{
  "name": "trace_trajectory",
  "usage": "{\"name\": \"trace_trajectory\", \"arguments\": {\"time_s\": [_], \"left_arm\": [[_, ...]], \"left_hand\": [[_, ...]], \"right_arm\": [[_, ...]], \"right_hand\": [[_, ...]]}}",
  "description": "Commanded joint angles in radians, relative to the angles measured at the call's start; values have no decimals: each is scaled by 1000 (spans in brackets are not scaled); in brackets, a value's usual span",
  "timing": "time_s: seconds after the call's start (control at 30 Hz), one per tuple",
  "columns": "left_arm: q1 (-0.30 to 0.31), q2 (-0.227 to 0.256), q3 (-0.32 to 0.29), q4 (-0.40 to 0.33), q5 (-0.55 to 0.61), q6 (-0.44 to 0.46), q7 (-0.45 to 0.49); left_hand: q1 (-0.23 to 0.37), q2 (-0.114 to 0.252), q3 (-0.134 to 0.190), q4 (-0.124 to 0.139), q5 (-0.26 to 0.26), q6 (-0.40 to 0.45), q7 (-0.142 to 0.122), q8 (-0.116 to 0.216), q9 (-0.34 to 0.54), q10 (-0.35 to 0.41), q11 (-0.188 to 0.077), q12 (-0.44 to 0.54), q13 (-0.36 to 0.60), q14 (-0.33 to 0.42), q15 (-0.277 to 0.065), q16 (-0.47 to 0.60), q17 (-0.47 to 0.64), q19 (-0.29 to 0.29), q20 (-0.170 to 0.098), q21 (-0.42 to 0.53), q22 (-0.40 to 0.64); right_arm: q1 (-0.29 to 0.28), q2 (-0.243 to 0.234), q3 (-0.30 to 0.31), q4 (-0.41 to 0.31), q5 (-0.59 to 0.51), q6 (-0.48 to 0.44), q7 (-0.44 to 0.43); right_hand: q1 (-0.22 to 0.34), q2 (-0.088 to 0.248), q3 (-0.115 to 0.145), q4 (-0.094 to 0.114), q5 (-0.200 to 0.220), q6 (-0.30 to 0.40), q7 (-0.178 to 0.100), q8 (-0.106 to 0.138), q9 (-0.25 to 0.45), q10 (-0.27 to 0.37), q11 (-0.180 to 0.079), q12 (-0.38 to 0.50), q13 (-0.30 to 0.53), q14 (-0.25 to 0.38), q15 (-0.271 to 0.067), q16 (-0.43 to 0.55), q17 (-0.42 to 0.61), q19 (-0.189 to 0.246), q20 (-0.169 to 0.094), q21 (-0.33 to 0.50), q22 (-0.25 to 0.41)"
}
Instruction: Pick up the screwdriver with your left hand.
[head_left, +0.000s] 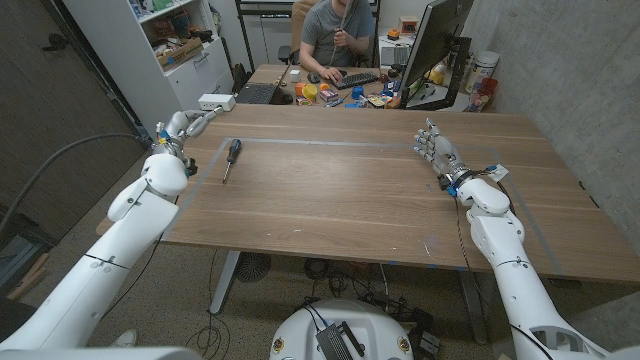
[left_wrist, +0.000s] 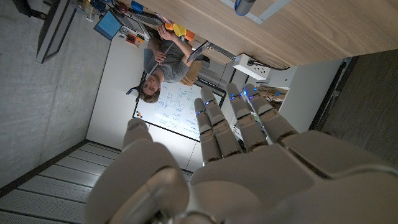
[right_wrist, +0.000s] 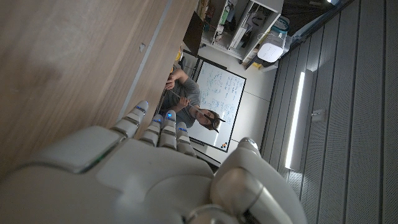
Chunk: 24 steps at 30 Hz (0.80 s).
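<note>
Reaching along the far left of the wooden table (head_left: 370, 190), my left hand (head_left: 188, 122) holds nothing, its fingers (left_wrist: 219, 124) straight and spread a little apart. It hovers near the table's left edge, close to a white power strip (head_left: 216, 101) at the back corner. The screwdriver (head_left: 230, 155) lies on the tabletop just to the right of that hand, apart from it and untouched. Its black and blue handle points away from me and the thin metal shaft points back toward my side.

My right hand (head_left: 438, 152) is out on the right side of the table, well apart from the screwdriver. It too is empty, fingers up and slightly spread, and I cannot tell from the head view whether it touches the wood.

Behind the table a person (head_left: 338, 35) in a grey shirt sits at a cluttered desk with a keyboard (head_left: 352, 79) and a monitor (head_left: 438, 45). A white shelf unit (head_left: 175, 45) stands at the back left.
</note>
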Motion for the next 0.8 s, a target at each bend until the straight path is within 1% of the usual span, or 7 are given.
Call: {"name": "trace_trajectory", "arguments": {"time_s": [0.03,0.13,0.33,0.43,0.47,0.5,0.8], "left_arm": [[-14,17,15,0,87,114,-7],[-31,18,34,16,111,143,-1],[-92,36,89,66,148,208,-24],[-138,36,129,104,165,238,-32],[-159,51,156,116,181,258,-47],[-185,70,190,127,199,282,-71],[-335,55,309,236,240,285,-106]], "left_hand": [[-4,-9,-8,2,-4,-15,7,-4,1,0,8,-1,7,-1,-61,0,5,6,12,4,4],[-6,-10,-9,3,-4,-2,8,2,1,5,9,1,8,5,-60,3,6,7,13,5,5],[-3,-8,-9,3,-3,23,8,13,1,21,-6,8,12,16,-69,8,8,10,13,8,6],[1,-7,-8,2,-2,31,8,16,1,30,-11,12,13,21,-73,10,8,13,10,9,6],[2,-7,-8,1,-2,35,8,18,1,32,-12,12,13,22,-73,11,8,13,9,9,6],[8,-6,-7,-1,0,56,19,26,1,38,-13,14,15,27,-77,13,9,14,7,10,6],[16,-10,-9,-4,3,93,35,39,1,58,-17,22,18,36,-88,16,10,18,4,13,7]], "right_arm": [[17,-1,9,24,-9,24,25],[22,0,11,31,-6,27,29],[38,-5,14,58,-5,45,42],[48,-9,14,74,-7,52,46],[50,-9,14,79,-6,53,48],[54,-11,14,86,-6,58,50],[67,-15,22,120,-2,79,58]], "right_hand": [[9,3,4,-3,-3,-2,8,5,4,10,1,4,5,4,2,2,2,7,2,8,2],[9,2,4,-4,-3,-2,7,5,4,11,1,4,5,4,2,3,2,6,2,8,2],[9,3,4,-4,-3,-3,7,5,4,11,-1,4,5,5,2,3,2,6,2,8,2],[10,3,4,-4,-4,-2,7,5,4,11,-1,4,5,5,3,3,2,6,2,8,2],[10,3,4,-4,-4,-2,7,5,4,11,-1,4,5,5,2,3,2,7,2,8,2],[10,3,4,-4,-4,-2,8,5,4,11,-1,4,5,5,3,3,2,7,3,8,2],[11,3,5,-5,-4,-3,7,5,4,11,-1,4,5,6,1,3,2,7,3,8,2]]}}
